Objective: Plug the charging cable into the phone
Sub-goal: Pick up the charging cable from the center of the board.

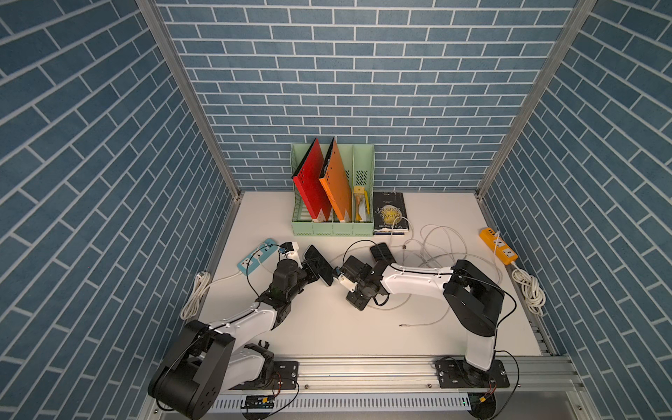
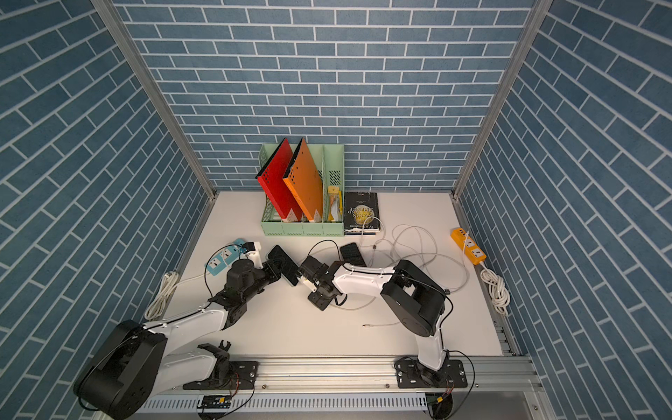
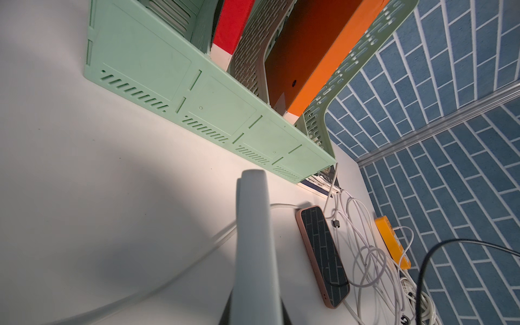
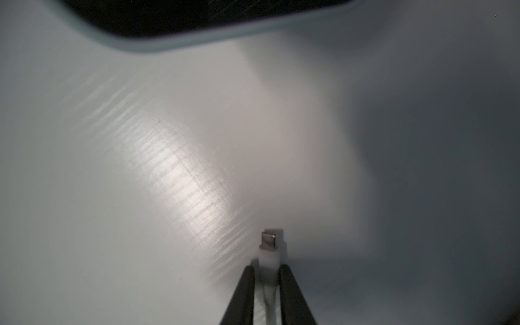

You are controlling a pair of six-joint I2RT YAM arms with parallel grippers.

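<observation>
Both arms reach inward, meeting just before the green file rack (image 1: 332, 227). Left gripper (image 1: 312, 271) clamps the phone (image 1: 322, 267), tilted, dark-screened, pale-edged. Right gripper (image 4: 268, 277) pinches the charging cable (image 4: 269, 254), metal tip bare, near the phone but not touching it.

Table (image 4: 174, 174) is a smooth white laminate-looking top, mostly matt, though the glare picks out fine parallel lines in it. The charging cable (image 4: 269, 257) has a shiny metal tip on a smooth white plastic plug. The right gripper (image 4: 267, 271) has matt black fingers (image 4: 244, 292). The phone (image 4: 197, 17) is glossy dark glass in a pale matt case. The file rack (image 3: 174, 84) is mint moulded plastic with a satin finish and perforated dividers. Walls (image 3: 464, 197) look flat, kinda matt. The orange power strip (image 3: 391, 247) is slick plastic, and the frame rail (image 1: 363, 365) looks like bare ribbed aluminium.
</observation>
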